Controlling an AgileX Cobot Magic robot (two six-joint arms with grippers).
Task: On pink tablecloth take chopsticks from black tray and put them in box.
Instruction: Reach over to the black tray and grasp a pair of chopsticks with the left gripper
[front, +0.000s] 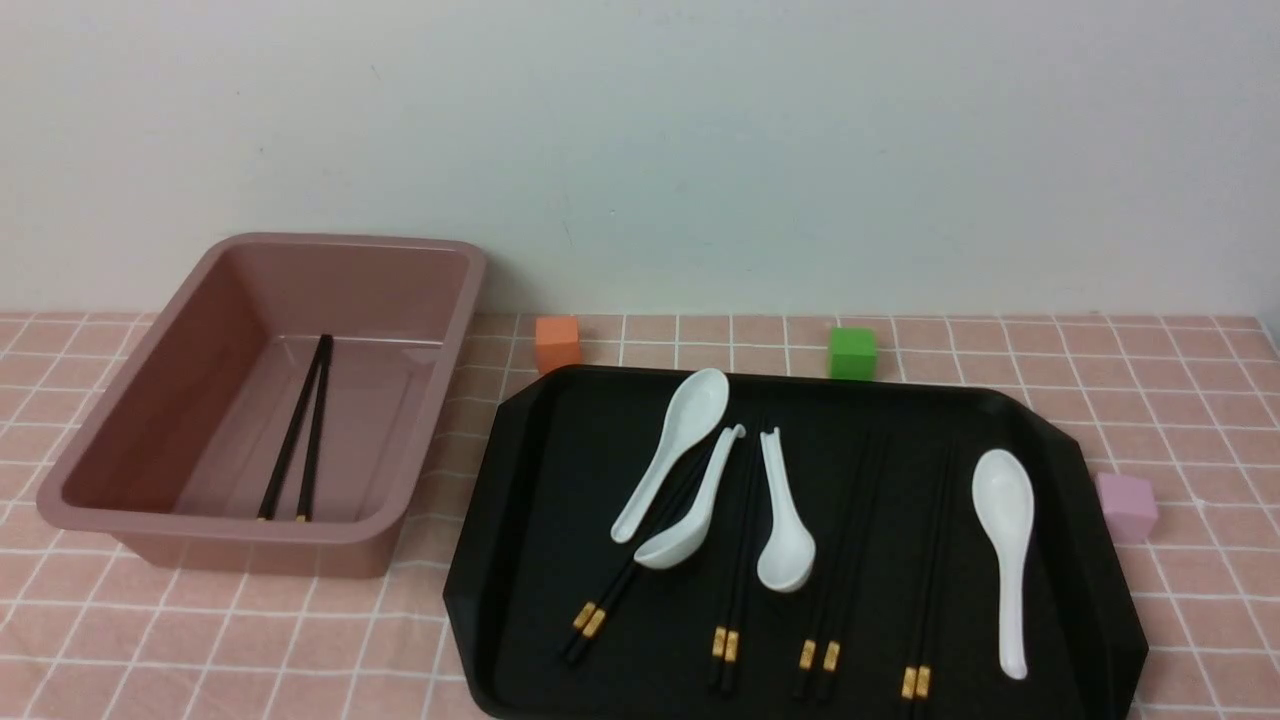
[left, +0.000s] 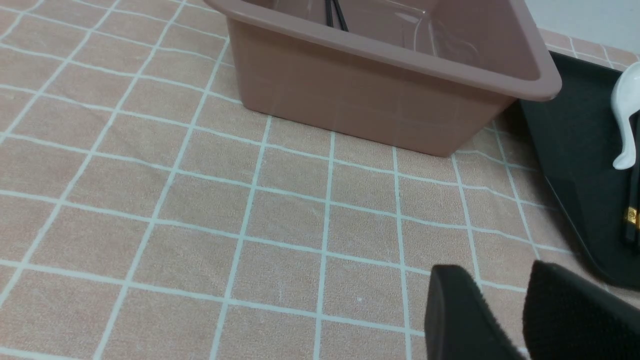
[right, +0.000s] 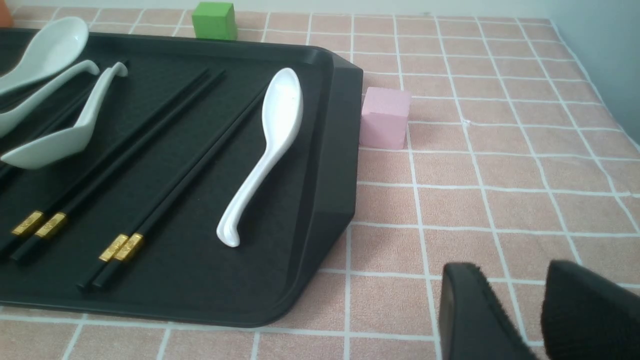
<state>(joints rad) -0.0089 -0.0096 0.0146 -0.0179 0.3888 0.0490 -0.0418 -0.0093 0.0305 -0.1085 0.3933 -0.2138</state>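
Progress stands at roughly one fifth, by my count. One pair (front: 295, 440) of chopsticks lies on the floor of the box (front: 130, 400), which sits on the tablecloth (front: 200, 640) just off the tray's (front: 530, 560) left edge.

Four pairs are left to move, all on the tray, each with its gold bands toward the tray's near edge. The leftmost pair (front: 590, 620) lies aslant, and two spoons (front: 675, 450) lie across its far half, so I judge it the awkward one. The second pair (front: 725, 643) runs close beside a third spoon (front: 785, 520); I cannot tell whether they touch. The third pair (front: 820, 655) and the rightmost pair (front: 916, 682) lie clear, with a lone spoon (front: 1005, 560) between the rightmost pair and the tray's right edge.

Neither arm shows in the front view, so I go by the wrist cameras. My left gripper (left: 492, 280) hangs over bare cloth off the tray's near left corner, its fingers parted by a modest gap and holding nothing. My right gripper (right: 512, 280) hangs over cloth off the tray's near right corner, its fingers likewise apart and empty.

No pick is under way. I reckon the rightmost pair is the easiest next grab, being nearest the right arm and free of spoons.
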